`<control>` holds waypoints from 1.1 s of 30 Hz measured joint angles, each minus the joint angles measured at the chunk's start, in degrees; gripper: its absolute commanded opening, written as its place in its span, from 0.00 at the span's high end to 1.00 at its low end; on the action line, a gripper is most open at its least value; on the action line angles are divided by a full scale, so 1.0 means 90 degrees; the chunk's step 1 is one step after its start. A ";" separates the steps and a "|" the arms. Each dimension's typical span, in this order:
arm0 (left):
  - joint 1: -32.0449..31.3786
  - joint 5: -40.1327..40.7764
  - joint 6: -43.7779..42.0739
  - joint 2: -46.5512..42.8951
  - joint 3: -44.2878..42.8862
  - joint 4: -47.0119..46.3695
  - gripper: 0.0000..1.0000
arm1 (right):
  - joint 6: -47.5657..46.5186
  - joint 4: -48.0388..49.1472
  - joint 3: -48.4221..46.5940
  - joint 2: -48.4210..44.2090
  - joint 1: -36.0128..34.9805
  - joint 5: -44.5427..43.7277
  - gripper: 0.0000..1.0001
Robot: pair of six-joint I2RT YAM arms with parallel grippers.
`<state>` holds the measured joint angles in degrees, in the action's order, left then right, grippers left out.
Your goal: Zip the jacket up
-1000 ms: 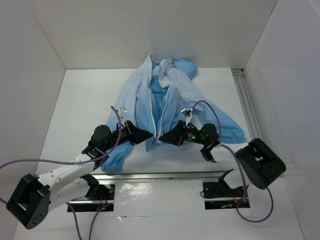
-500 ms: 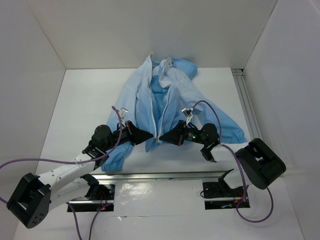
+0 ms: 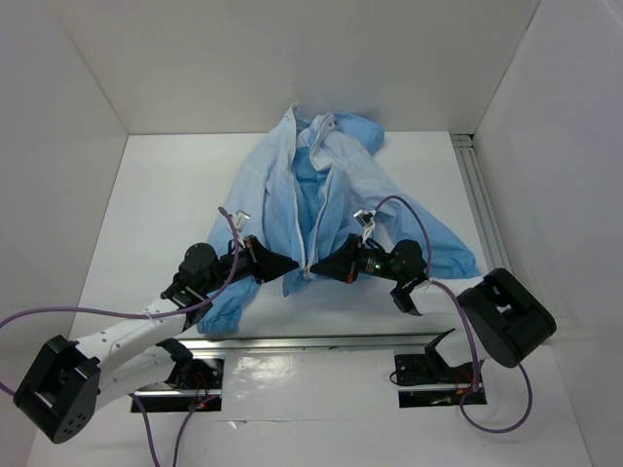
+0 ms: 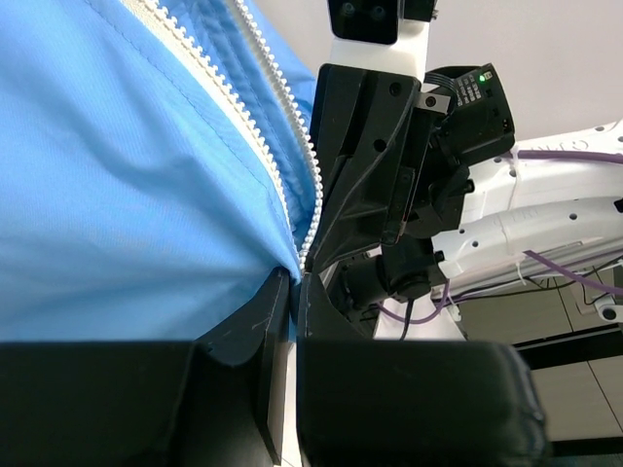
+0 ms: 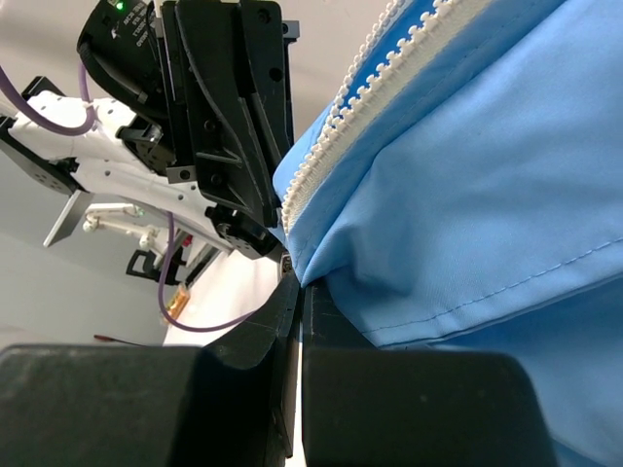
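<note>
The light-blue jacket (image 3: 341,190) lies open on the white table, collar at the far side, its white zipper strip (image 3: 313,219) running down the front. My left gripper (image 3: 289,265) is shut on the bottom corner of the jacket's left front panel (image 4: 117,195), right by the zipper teeth (image 4: 282,107). My right gripper (image 3: 318,269) is shut on the bottom corner of the right front panel (image 5: 467,195), beside its zipper teeth (image 5: 350,117). The two grippers face each other a few centimetres apart at the hem.
White walls enclose the table on three sides. A metal rail (image 3: 477,185) runs along the right edge. The arm bases and a rail (image 3: 311,342) lie at the near edge. Purple cables (image 3: 409,209) loop over both arms.
</note>
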<state>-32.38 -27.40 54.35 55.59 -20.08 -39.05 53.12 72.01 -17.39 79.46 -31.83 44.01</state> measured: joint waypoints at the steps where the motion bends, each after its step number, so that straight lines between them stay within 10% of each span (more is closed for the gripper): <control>1: 0.0000 -0.0002 0.0000 0.0007 0.0015 -0.0019 1.00 | 0.0007 0.0002 0.0000 0.0010 0.0000 0.0000 1.00; 33: 0.0049 0.0022 -0.0017 0.0066 0.0053 -0.0219 1.00 | -0.0760 -0.0102 -0.0537 -0.0141 -0.0197 -0.0053 1.00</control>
<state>-31.94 -27.20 54.19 56.18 -19.59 -41.01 46.28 71.09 -22.22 78.19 -33.61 43.53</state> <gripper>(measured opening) 0.148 0.021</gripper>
